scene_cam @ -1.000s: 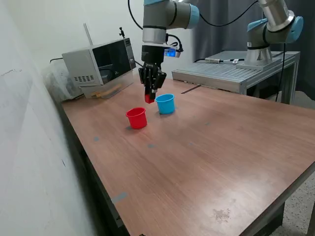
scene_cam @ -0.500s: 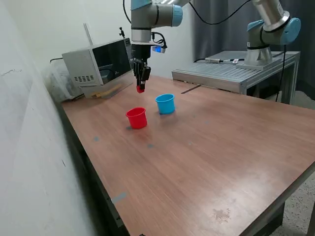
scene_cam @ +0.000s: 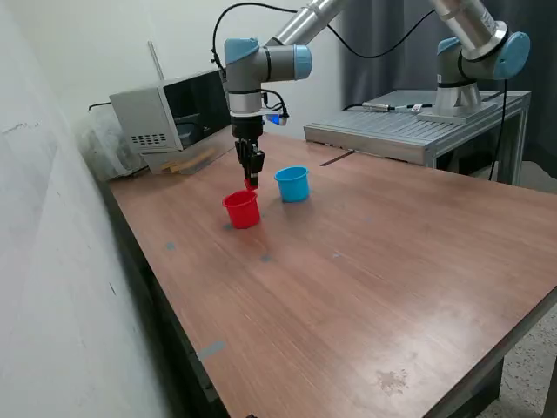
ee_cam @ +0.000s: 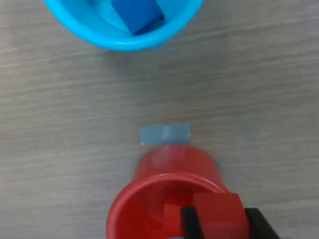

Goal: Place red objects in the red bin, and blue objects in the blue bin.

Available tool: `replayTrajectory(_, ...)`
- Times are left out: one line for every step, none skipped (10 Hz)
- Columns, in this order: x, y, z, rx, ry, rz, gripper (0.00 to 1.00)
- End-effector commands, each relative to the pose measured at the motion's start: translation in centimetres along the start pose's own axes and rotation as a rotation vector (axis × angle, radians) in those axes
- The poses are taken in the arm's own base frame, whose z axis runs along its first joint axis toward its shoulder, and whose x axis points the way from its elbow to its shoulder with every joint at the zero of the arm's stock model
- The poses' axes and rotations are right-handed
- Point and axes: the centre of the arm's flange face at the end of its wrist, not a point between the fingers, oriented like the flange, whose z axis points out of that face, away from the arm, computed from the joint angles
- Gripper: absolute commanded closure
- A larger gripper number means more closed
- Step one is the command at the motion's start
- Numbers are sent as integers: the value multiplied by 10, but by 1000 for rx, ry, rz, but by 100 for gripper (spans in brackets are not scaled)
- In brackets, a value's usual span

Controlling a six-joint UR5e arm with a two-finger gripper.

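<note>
The red cup (scene_cam: 241,209) and the light-blue cup (scene_cam: 292,184) stand side by side on the table. My gripper (scene_cam: 251,181) hangs just above the red cup's rim, shut on a red cube (ee_cam: 220,214). In the wrist view the black fingertips (ee_cam: 189,222) clamp this cube over the red cup (ee_cam: 169,172). A second red cube (ee_cam: 171,219) lies inside the red cup. A dark blue cube (ee_cam: 137,14) lies inside the light-blue cup (ee_cam: 99,30). I see only one blue cube.
A grey microwave-like box (scene_cam: 174,109) stands at the table's far corner, at the exterior view's left. A metal bench with a second arm (scene_cam: 474,52) stands behind the table. A blue tape mark (ee_cam: 164,134) lies between the cups.
My gripper, holding the red cube, swung from beside the blue cup toward the exterior view's left and then came down to just above the red cup.
</note>
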Motion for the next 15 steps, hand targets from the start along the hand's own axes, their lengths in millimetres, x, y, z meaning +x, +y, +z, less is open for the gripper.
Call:
replayTrajectory(0,11,17,-18,-2,1,100)
replayTrajectory(-1,17,10,-51,-5,3,100)
replayTrajectory(-3,23,6,-68,-7,6,100)
replayTrajectory(-3,23,7,-68,-7,6,100)
replayTrajectory(-3,22,8,-65,-7,5,100)
replayTrajectory(-3,20,10,-59,-6,4,100)
replayTrajectory(-3,18,12,-51,-8,3,100)
replayTrajectory(-2,18,12,-48,-8,3,0)
replayTrajectory(-2,17,13,-46,-8,-3,0)
replayTrajectory(-3,17,13,-46,-10,-5,0)
replayTrajectory(-3,17,10,-47,-14,-8,0)
replayTrajectory(-5,16,-3,-55,-42,-8,0)
replayTrajectory(1,4,-34,-57,-50,-13,0)
replayTrajectory(13,-16,-79,-39,-45,-20,0)
replayTrajectory(33,-52,-143,-2,-38,-16,0)
